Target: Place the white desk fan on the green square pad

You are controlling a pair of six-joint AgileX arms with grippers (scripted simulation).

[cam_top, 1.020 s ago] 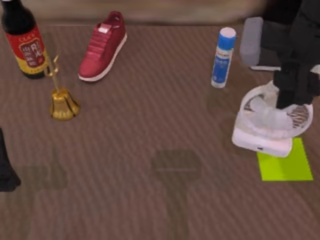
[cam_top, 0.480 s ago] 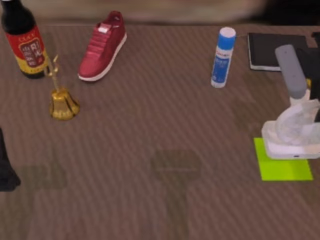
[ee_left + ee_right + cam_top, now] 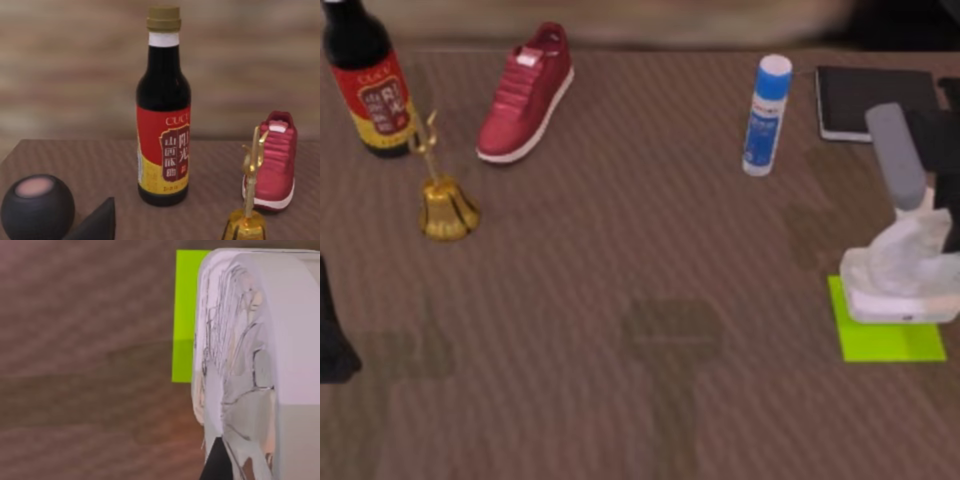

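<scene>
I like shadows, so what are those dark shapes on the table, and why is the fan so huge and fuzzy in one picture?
Top view: dark arm-shaped shadows lie on the table, one at mid-front, one by the fan. Right wrist view: the fan sits very near the camera, blurry, hiding most of the pad.

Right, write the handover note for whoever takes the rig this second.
Right gripper: at the table's right side, over the white desk fan; whether it grips cannot be seen.
Left arm: parked at the table's left edge.
Fan: its base overlaps the far part of the green square pad, and the near strip of the pad is uncovered.
Done: the fan has been carried to the pad.
Left: bring it squarely onto the pad and see that it is let go, then withdraw the right arm.
</scene>
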